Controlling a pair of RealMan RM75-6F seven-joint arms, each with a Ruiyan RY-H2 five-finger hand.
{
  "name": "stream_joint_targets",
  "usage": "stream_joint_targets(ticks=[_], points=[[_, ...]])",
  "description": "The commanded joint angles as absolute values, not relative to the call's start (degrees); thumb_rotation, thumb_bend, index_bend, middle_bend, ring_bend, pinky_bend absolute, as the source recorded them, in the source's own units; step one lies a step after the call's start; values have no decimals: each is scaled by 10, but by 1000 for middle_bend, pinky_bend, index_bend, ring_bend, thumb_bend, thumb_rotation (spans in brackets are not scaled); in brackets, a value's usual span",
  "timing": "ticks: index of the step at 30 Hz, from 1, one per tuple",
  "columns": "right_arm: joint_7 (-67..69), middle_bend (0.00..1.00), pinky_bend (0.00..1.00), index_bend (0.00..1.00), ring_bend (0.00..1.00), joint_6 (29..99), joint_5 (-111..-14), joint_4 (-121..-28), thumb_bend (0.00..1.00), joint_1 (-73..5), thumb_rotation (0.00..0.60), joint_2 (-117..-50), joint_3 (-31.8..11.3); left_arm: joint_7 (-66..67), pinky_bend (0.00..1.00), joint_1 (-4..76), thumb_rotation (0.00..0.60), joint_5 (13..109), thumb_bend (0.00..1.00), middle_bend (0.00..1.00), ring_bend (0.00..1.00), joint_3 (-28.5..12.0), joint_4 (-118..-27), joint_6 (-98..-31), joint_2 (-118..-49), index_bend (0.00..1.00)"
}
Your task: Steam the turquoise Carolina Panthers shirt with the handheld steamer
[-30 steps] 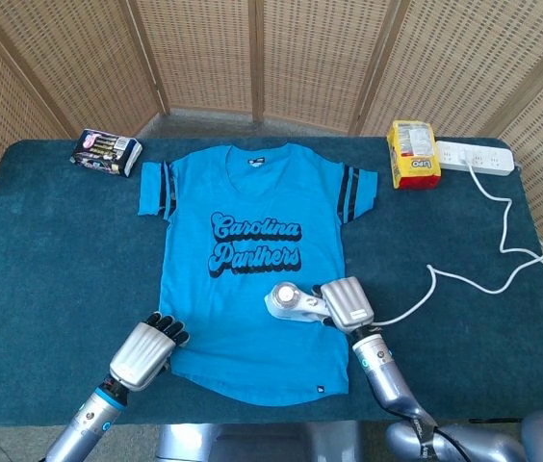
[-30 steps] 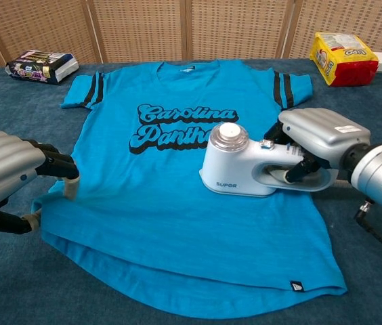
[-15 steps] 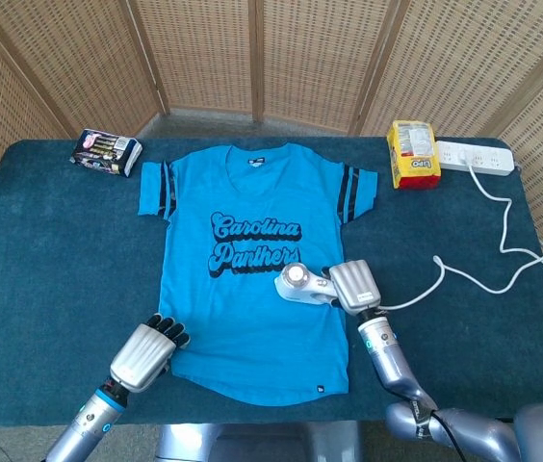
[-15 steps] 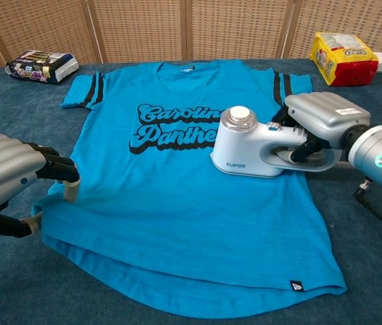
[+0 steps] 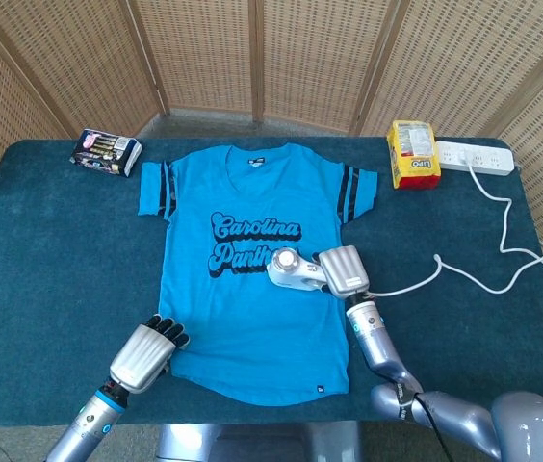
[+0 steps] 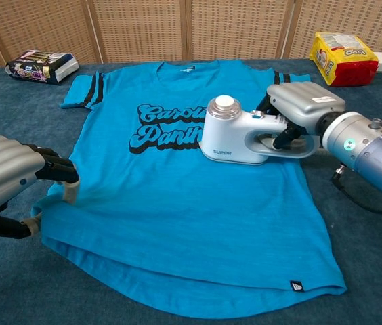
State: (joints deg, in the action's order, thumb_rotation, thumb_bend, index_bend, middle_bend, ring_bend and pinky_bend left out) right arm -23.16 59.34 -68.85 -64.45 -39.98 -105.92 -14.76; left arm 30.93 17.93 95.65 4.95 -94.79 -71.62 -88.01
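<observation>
Turquoise fabric covers the middle of the table (image 5: pixel 50 241): the Carolina Panthers shirt (image 5: pixel 243 308) lies flat, collar toward the far edge, hem toward the near edge. My right hand (image 6: pixel 299 112) has its fingers wrapped through the handle of the white handheld steamer (image 6: pixel 235 132), which sits on the shirt over the end of the printed lettering. My left hand (image 6: pixel 5 179) holds the shirt's near left hem corner, slightly raised, between fingers and thumb. The white cord (image 5: pixel 474 274) runs from the steamer to a power strip (image 5: pixel 474 157) at the far right corner, beside a yellow packet (image 5: pixel 413 154). A dark packet (image 5: pixel 106 151) lies near the far left corner.
</observation>
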Motion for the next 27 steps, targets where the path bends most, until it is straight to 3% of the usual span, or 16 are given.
stream_joint_targets(ticks=[1,11,27], points=[[-235,757,742,693,810,588,-687,-637,350,-407,600,-1066,-149,308,387,179,539,956,453,455,392,50,-947,-716,-881,552],[-240,755,741,693,810,582,-682,-635,349,-419,600,-1077,-149,303,387,179,543,956,452,455,392,50,-944,-716,-883,552],[-244,754,741,693,810,616,-693,-711,343,-382,600,-1037,-116,300,387,181,537,961,453,455,393,51,-944,-713,-887,552]])
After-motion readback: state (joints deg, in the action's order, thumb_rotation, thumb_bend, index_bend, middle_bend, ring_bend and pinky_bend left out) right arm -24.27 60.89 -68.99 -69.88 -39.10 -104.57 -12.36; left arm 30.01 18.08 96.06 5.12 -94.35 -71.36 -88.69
